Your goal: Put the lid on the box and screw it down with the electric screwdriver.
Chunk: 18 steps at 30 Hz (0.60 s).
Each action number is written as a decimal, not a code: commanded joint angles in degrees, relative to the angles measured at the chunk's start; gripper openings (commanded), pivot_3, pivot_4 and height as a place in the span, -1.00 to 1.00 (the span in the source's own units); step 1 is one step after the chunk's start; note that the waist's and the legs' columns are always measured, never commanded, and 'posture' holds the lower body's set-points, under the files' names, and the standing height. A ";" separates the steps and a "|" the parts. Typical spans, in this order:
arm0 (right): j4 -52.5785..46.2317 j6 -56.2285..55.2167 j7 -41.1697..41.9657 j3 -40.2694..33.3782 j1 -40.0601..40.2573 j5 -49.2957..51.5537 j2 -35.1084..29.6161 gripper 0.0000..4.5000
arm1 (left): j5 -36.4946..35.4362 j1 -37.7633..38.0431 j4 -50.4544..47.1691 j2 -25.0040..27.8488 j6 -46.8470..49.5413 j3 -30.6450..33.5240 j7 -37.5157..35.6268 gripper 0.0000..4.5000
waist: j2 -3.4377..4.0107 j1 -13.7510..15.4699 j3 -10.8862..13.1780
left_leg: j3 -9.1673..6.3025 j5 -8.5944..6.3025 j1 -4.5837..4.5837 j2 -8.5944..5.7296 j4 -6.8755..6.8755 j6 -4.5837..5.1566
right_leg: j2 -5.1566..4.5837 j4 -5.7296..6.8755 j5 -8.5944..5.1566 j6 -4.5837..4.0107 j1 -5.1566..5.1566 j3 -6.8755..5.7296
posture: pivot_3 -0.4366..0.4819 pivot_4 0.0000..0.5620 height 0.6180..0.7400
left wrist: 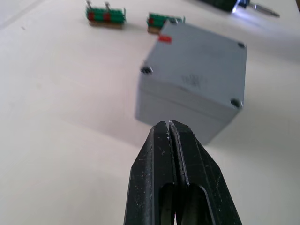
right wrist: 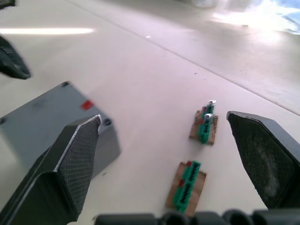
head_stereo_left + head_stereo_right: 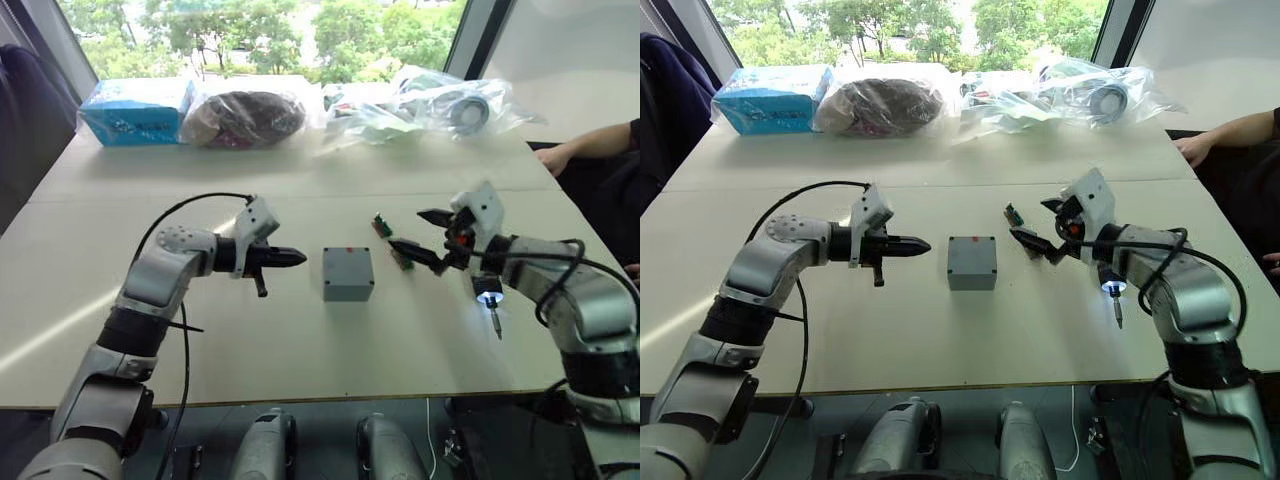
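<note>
The grey box (image 3: 348, 290) stands in the middle of the table, and the lid (image 1: 197, 56) sits on top of it with a red mark along one edge. Just left of the box, my left gripper (image 3: 298, 258) is shut and empty, pointing at it without touching. Right of the box, above two small green parts (image 2: 203, 126), my right gripper (image 3: 406, 228) hangs open with nothing in it. The black electric screwdriver (image 3: 490, 300) lies on the table under my right forearm, its tip light on and its bit pointing toward the front edge.
A blue carton (image 3: 135, 110), a dark bundle in a bag (image 3: 245, 118) and clear plastic bags (image 3: 440, 105) line the table's far edge. A person's arm (image 3: 590, 145) rests at the far right. The table's front edge (image 3: 300, 400) is close below my arms.
</note>
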 commanded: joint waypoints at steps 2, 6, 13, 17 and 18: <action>17.64 -11.62 -1.34 2.38 -7.62 -6.67 4.22 0.98 | -2.18 -1.53 -2.00 -1.93 1.27 1.76 2.17 -1.00 | 0.02 -0.10 0.01 | 0.02 0.01 -0.02 -0.01 0.01 -0.01 | 0.00 0.03 0.00 0.00 -0.03 0.01 | -0.05 -0.47 1.00; 29.73 -18.33 -1.31 3.72 -12.76 -10.05 7.26 0.90 | -2.69 -0.77 -3.25 -2.28 2.04 1.87 3.58 -1.00 | 0.03 -0.24 0.01 | 0.04 0.01 -0.05 0.00 0.01 -0.02 | 0.00 0.00 0.00 0.00 -0.06 0.02 | -0.05 -0.47 1.00; 39.49 -23.98 -0.12 4.13 -16.99 -13.00 10.41 0.09 | -3.18 0.67 -4.63 -1.85 2.60 1.75 4.80 -1.00 | 0.03 -1.09 0.01 | 0.04 0.02 -0.05 0.02 0.01 -0.03 | -0.01 0.01 0.00 0.00 -0.06 0.04 | -0.05 -0.47 1.00; 41.45 -25.46 0.57 4.04 -17.66 -13.91 11.37 0.09 | -3.49 1.21 -5.32 -1.66 2.85 1.71 5.24 -1.00 | 0.03 -1.25 0.01 | 0.04 0.02 -0.04 0.02 0.01 -0.03 | 0.00 0.02 0.00 0.00 -0.06 0.04 | -0.05 -0.47 1.00; 41.88 -25.78 0.68 4.02 -17.80 -14.11 11.53 0.09 | -3.53 1.26 -5.36 -1.66 2.86 1.67 5.33 -1.00 | 0.03 -1.25 0.01 | 0.04 0.02 -0.04 0.02 0.01 -0.03 | 0.00 0.02 0.00 0.00 -0.06 0.04 | -0.05 -0.47 1.00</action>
